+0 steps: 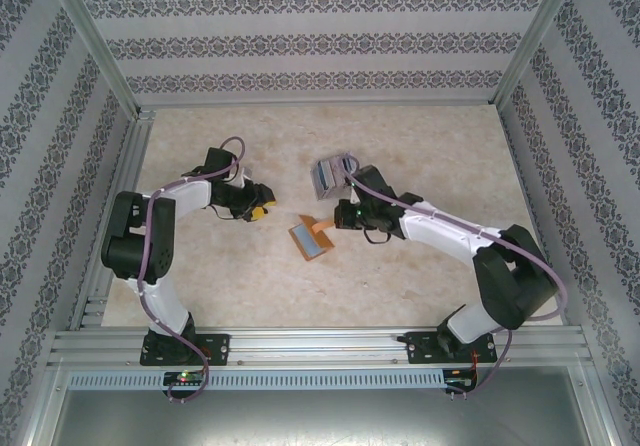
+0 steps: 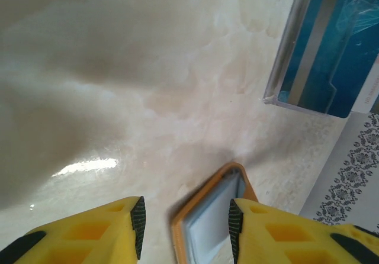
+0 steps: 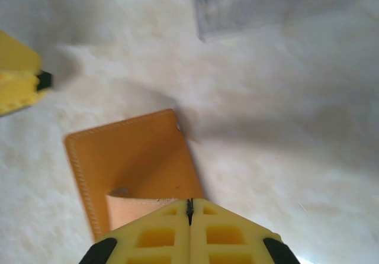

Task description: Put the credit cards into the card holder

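A pale marbled desk [image 1: 200, 276] sits inside patterned walls [image 1: 300, 6]. Near the centre of the top view we see the card holder [image 1: 318, 232] lying open, its greyish plastic sleeves showing. Left of it, the left gripper [image 1: 262, 210] hangs with fingers [image 2: 89, 234] apart, holding nothing. Over its right edge, the right gripper [image 1: 343, 216] is closed tight. Just above, the credit cards [image 1: 333, 174] stand in a clear case [image 2: 278, 68].
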`<state>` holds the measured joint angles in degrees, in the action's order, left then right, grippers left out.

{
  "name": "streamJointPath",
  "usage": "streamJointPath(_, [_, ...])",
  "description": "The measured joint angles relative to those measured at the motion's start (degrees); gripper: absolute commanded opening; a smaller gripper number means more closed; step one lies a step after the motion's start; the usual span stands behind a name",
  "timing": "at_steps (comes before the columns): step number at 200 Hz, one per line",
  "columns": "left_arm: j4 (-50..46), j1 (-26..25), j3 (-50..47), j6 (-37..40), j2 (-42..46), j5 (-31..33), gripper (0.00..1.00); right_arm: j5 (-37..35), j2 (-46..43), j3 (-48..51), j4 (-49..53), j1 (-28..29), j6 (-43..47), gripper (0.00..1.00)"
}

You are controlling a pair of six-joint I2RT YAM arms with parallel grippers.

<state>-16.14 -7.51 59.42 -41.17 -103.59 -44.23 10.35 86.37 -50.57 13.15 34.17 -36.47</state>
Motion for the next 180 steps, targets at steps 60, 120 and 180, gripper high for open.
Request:
streamJointPath(60, [0.0, -0.9, 0.2, 0.2, -1.0, -1.2, 0.47, -2.3, -1.9, 9.2, 1.0, -12.1, 0.0, 0.0])
streamJointPath(120, [1.9, -6.2, 1.9, -0.3, -3.1, -3.5, 0.5, -3.4, -0.6, 9.4, 0.3, -15.4, 1.5, 0.0])
streamJointPath(180, [2.5, -10.2, 6.9, -2.1, -4.6, -5.1, 0.49, -3.4, 0.3, 9.4, 0.2, -14.9, 2.0, 0.0])
